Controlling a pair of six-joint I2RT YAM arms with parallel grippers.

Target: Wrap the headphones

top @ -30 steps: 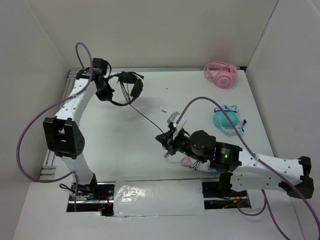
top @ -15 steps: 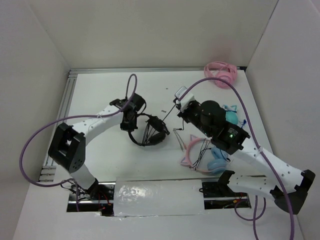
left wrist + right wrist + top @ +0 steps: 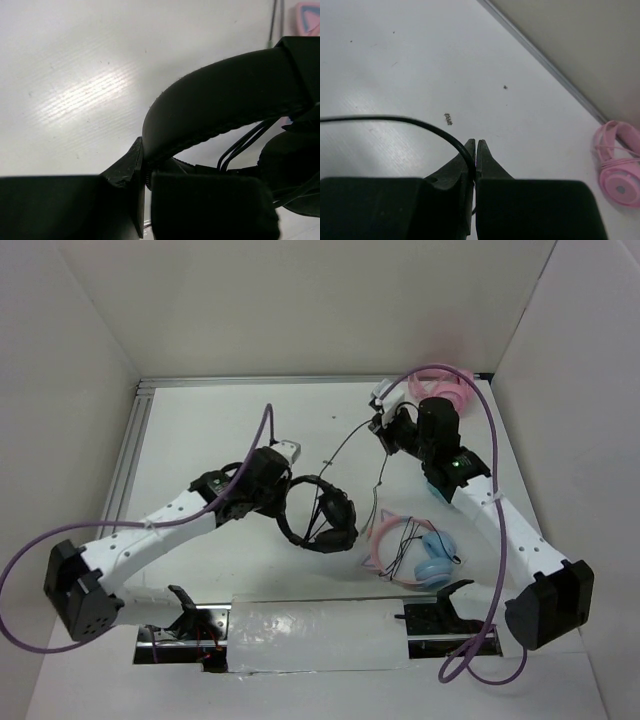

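right gripper (image 3: 475,145) was clamped tight on the thin black cable (image 3: 385,118), which arced off left over the white table (image 3: 395,65). pink headphones (image 3: 619,170) sat far right, near the wall (image 3: 580,40).

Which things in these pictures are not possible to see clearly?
- Right wrist view: cable runs off the left edge; pink headphones cut by the right edge.
- Top view: cable too thin to follow to its end.
- Left wrist view: black headphones too close; earcup dark, cut by the right edge.

black over-ear headphones (image 3: 322,522), padded headband arched beside close-set earcups, thin black cable (image 3: 380,118) stretching toward the far right.
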